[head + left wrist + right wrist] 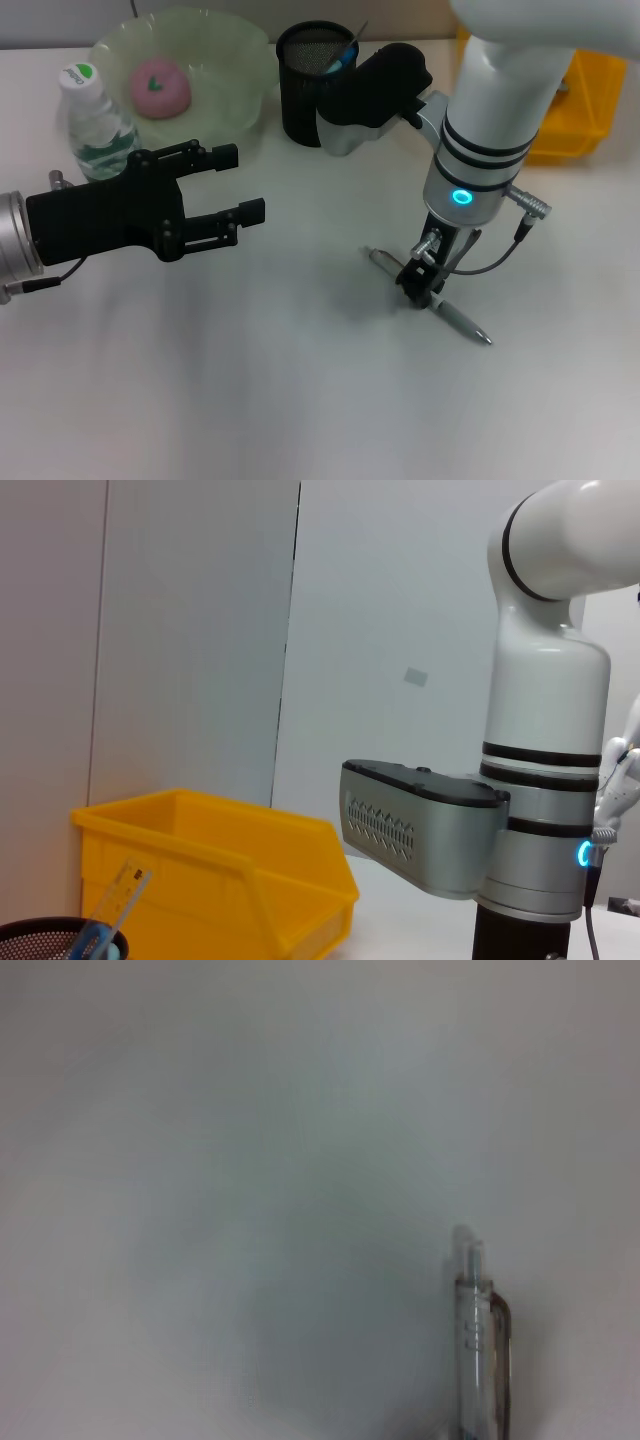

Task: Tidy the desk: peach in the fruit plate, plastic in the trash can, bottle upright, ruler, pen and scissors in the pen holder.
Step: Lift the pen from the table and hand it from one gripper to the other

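A grey pen (462, 322) lies on the white table at the right of centre. My right gripper (420, 282) reaches straight down onto its middle and is shut on the pen, which still touches the table. The pen's end also shows in the right wrist view (480, 1340). My left gripper (235, 183) is open and empty, hovering beside the upright bottle (92, 120). The pink peach (160, 87) sits in the green fruit plate (235, 60). The black mesh pen holder (310, 75) at the back holds a ruler (125, 890) and a blue-handled item (345, 55).
A yellow bin (575, 110) stands at the back right, behind my right arm; it also shows in the left wrist view (230, 880). The right arm's wrist camera housing (375, 95) hangs close to the pen holder.
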You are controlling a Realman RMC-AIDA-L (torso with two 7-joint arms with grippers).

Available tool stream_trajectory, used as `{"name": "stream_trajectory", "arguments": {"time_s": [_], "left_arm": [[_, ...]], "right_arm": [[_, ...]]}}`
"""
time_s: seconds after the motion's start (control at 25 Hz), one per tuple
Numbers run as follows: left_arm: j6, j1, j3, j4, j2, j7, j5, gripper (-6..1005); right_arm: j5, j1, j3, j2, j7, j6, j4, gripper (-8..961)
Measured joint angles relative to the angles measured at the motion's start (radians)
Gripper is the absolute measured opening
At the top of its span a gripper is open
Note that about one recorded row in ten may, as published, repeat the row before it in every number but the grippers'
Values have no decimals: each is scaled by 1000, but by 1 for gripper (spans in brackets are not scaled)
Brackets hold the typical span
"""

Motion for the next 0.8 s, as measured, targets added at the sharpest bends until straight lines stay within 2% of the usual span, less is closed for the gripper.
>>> {"name": "stream_trajectory", "arguments": {"time_s": [0.32, 0.4, 0.44, 0.48, 0.52, 0.56, 0.6, 0.68, 0.72, 0.8], "left_arm": [[2, -2, 1, 7, -1, -4, 0, 754], [2, -2, -4, 8, -1, -4, 0, 754], [2, -2, -5, 8, -1, -5, -2, 754], [3, 0, -5, 8, -1, -8, -7, 754], [3, 0, -5, 8, -1, -11, -11, 754], [3, 1, -6, 8, -1, -14, -18, 753], [3, 1, -6, 8, -1, -18, -24, 753], [2, 5, -2, -3, -4, -40, -73, 753], [2, 5, -2, -3, -4, -40, -73, 752], [-1, 5, -2, -20, -8, -49, -99, 751]], "right_arm": [[3, -26, -14, 0, -16, 3, -44, 139], [-2, -74, -4, -4, -19, 9, -127, 131], [-33, -129, 31, -10, -26, 11, -222, 127], [-33, -129, 31, -10, -26, 11, -222, 127], [-84, -184, 84, -9, -45, 12, -311, 127], [-84, -184, 84, -9, -45, 12, -311, 127], [-106, -220, 116, -8, -66, 16, -365, 128], [-113, -362, 202, -7, -147, 82, -535, 128], [-113, -362, 202, -7, -147, 82, -535, 128], [-81, -442, 231, -9, -211, 148, -601, 129]]}}
